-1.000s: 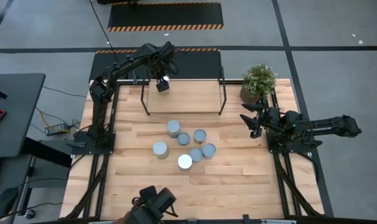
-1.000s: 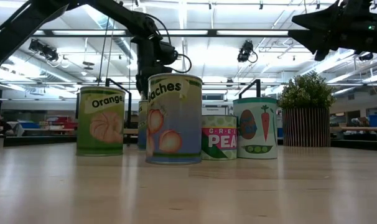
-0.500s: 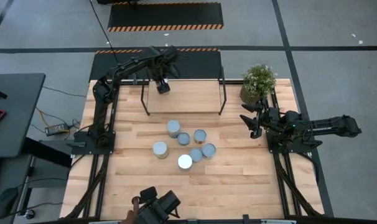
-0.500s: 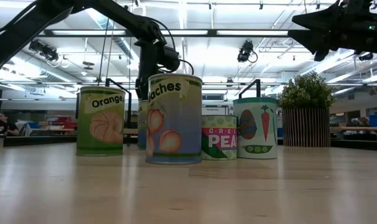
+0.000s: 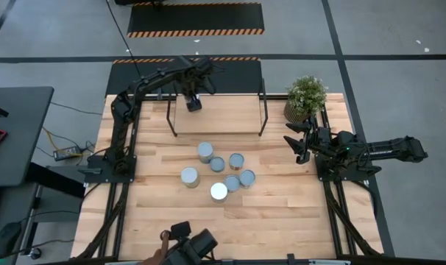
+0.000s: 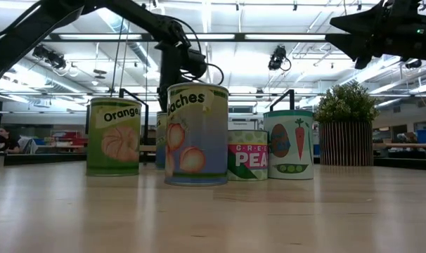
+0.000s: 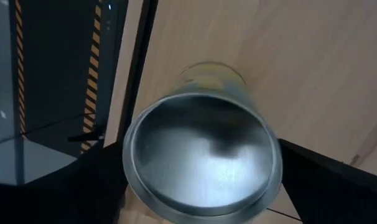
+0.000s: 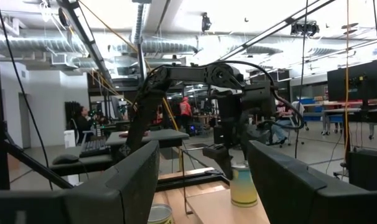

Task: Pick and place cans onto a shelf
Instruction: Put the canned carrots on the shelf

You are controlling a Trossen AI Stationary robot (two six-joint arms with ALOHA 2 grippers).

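Note:
My left gripper (image 5: 194,104) is over the far left part of the low wooden shelf (image 5: 223,118) and is shut on a can (image 7: 204,155) with a silvery top. The right wrist view shows this can (image 8: 243,185) upright at the shelf board; whether it rests on the board I cannot tell. Several more cans (image 5: 218,171) stand upright in a cluster on the tabletop near its middle; in the low view they carry fruit and vegetable labels (image 6: 197,133). My right gripper (image 5: 299,147) is open and empty at the table's right side. My left gripper pinches the can's upper end, just below the top rim (image 7: 134,180), between its two fingers (image 7: 83,186), one on each side. The fingers come from above, pointing down. The can stands upright below them, over the shelf board.
A potted plant (image 5: 305,97) stands at the far right corner beside the shelf's right posts (image 5: 265,110). A dark device with a hand (image 5: 190,246) shows at the table's near edge. Bare tabletop lies to the left, right and near side of the can cluster.
My left gripper has shifted a little toward the table's right over the shelf, keeping hold of the can. My right arm and the cans on the table have kept still.

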